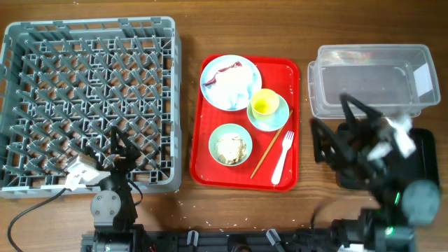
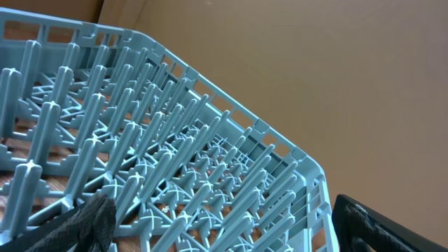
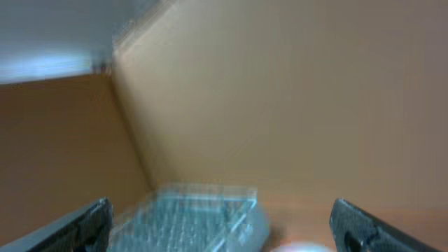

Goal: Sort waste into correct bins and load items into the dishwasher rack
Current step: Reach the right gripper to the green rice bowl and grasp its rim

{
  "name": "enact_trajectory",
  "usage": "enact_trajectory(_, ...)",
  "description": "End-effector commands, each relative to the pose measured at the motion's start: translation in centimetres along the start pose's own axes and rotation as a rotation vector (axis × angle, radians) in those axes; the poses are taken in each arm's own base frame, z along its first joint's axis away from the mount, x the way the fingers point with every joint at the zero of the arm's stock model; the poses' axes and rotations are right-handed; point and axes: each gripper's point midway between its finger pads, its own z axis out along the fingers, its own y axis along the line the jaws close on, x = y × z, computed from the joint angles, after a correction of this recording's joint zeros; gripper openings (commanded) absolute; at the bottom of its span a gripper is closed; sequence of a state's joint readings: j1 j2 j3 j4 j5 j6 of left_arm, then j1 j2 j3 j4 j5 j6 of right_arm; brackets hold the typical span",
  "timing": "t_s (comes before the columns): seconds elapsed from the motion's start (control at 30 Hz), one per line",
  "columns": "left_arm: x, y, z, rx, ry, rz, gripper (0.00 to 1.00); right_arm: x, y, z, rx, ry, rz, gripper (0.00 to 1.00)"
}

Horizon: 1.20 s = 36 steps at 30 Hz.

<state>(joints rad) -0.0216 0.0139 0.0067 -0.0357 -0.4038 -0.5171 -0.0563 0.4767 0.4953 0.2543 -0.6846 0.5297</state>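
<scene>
The grey dishwasher rack fills the left and holds nothing; it also shows in the left wrist view. My left gripper is open and empty above its front edge. The plate carries tissue and a red wrapper scrap. The yellow cup stands on the saucer. The bowl holds the rice clump. The chopstick and fork lie beside it. My right gripper is open and empty, between the clear tub and the black tray.
All the tableware sits on a flat red tray in the middle. The right arm covers most of the black tray. The dishwasher rack shows blurred in the right wrist view. Bare wooden table lies along the front edge.
</scene>
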Motion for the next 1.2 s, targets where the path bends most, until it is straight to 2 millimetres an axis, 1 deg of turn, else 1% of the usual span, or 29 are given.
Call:
enact_trajectory(0.0, -0.1, 0.3, 0.0, -0.015, -0.01, 0.016, 1.0, 0.7, 1.1, 3.3, -0.193, 0.23, -0.095, 1.0)
enact_trajectory(0.07, -0.1, 0.3, 0.0, -0.015, -0.01, 0.016, 1.0, 2.1, 1.3, 5.5, -0.284, 0.38, -0.03, 1.0)
enact_trajectory(0.1, -0.1, 0.3, 0.0, -0.015, -0.01, 0.016, 0.99, 3.0, 1.4, 6.1, -0.302, 0.429, -0.015, 1.0)
enact_trajectory(0.17, -0.1, 0.3, 0.0, -0.015, -0.01, 0.016, 1.0, 6.9, 1.6, 7.9, -0.297, 0.587, 0.007, 1.0)
enact_trajectory(0.2, -0.1, 0.3, 0.0, -0.015, -0.01, 0.016, 1.0, 9.6, 1.8, 8.6, -0.262, 0.681, 0.005, 1.0)
enact_trajectory(0.23, -0.1, 0.3, 0.0, -0.015, -0.01, 0.015, 1.0, 11.3, 1.9, 8.8, -0.242, 0.736, -0.008, 1.0)
enact_trajectory(0.27, -0.1, 0.3, 0.0, -0.015, -0.01, 0.016, 1.0, 13.9, 2.4, 9.0, -0.211, 0.816, -0.024, 1.0)
enact_trajectory(0.3, -0.1, 0.3, 0.0, -0.015, -0.01, 0.016, 1.0, 16.0, 3.1, 8.8, -0.205, 0.883, -0.033, 1.0)
enact_trajectory(0.37, -0.1, 0.3, 0.0, -0.015, -0.01, 0.016, 1.0, 19.4, 5.0, 8.5, -0.247, 0.984, -0.037, 1.0)
enact_trajectory(0.4, -0.1, 0.3, 0.0, -0.015, -0.01, 0.016, 1.0, 20.3, 5.9, 8.4, -0.267, 1.01, -0.023, 1.0)
enact_trajectory(0.43, -0.1, 0.3, 0.0, -0.015, -0.01, 0.016, 1.0, 20.9, 7.0, 8.3, -0.273, 1.038, 0.06, 1.0)
enact_trajectory(0.47, -0.1, 0.3, 0.0, -0.015, -0.01, 0.016, 1.0, 20.9, 8.4, 8.4, -0.276, 1.053, 0.195, 1.0)
enact_trajectory(0.5, -0.1, 0.3, 0.0, -0.015, -0.01, 0.016, 1.0, 21.0, 8.8, 8.4, -0.234, 1.074, 0.312, 0.99)
enact_trajectory(0.53, -0.1, 0.3, 0.0, -0.015, -0.01, 0.015, 1.0, 21.1, 8.6, 8.6, -0.192, 1.075, 0.36, 1.0)
enact_trajectory(0.57, -0.1, 0.3, 0.0, -0.015, -0.01, 0.016, 1.0, 21.4, 7.9, 9.0, -0.145, 1.066, 0.372, 1.0)
enact_trajectory(0.6, -0.1, 0.3, 0.0, -0.015, -0.01, 0.016, 1.0, 21.9, 6.8, 9.6, -0.089, 1.053, 0.354, 1.0)
enact_trajectory(0.67, -0.1, 0.3, 0.0, -0.015, -0.01, 0.015, 1.0, 22.8, 5.6, 10.3, -0.026, 1.042, 0.317, 1.0)
enact_trajectory(0.7, -0.1, 0.3, 0.0, -0.015, -0.01, 0.016, 1.0, 23.6, 4.8, 10.4, 0.037, 1.044, 0.285, 0.98)
enact_trajectory(0.73, -0.1, 0.3, 0.0, -0.015, -0.01, 0.015, 1.0, 24.5, 3.6, 10.4, 0.152, 1.043, 0.265, 0.96)
enact_trajectory(0.77, -0.1, 0.3, 0.0, -0.015, -0.01, 0.016, 1.0, 25.1, 3.0, 10.3, 0.213, 1.044, 0.251, 0.94)
enact_trajectory(0.8, -0.1, 0.3, 0.0, -0.015, -0.01, 0.015, 1.0, 25.8, 3.1, 10.3, 0.227, 1.063, 0.233, 0.93)
enact_trajectory(0.87, -0.1, 0.3, 0.0, -0.015, -0.01, 0.016, 1.0, 27.8, 3.7, 10.0, 0.249, 1.162, 0.213, 0.92)
enact_trajectory(0.9, -0.1, 0.3, 0.0, -0.015, -0.01, 0.016, 1.0, 29.2, 3.3, 9.7, 0.312, 1.243, 0.171, 0.88)
enact_trajectory(0.97, -0.1, 0.3, 0.0, -0.015, -0.01, 0.016, 1.0, 30.7, 2.6, 9.6, 0.406, 1.317, 0.093, 0.79)
enact_trajectory(1.0, -0.1, 0.3, 0.0, -0.015, -0.009, 0.016, 1.0, 31.2, 2.4, 9.6, 0.443, 1.333, 0.069, 0.77)
enact_trajectory(1.07, -0.1, 0.3, 0.0, -0.015, -0.01, 0.016, 1.0, 32.8, 3.3, 9.6, 0.45, 1.369, 0.026, 0.76)
enact_trajectory(1.1, -0.1, 0.3, 0.0, -0.015, -0.01, 0.016, 1.0, 33.5, 3.6, 9.4, 0.473, 1.369, 0.019, 0.74)
enact_trajectory(1.17, -0.1, 0.3, 0.0, -0.015, -0.01, 0.016, 1.0, 34.4, 3.5, 8.7, 0.53, 1.369, -0.062, 0.72)
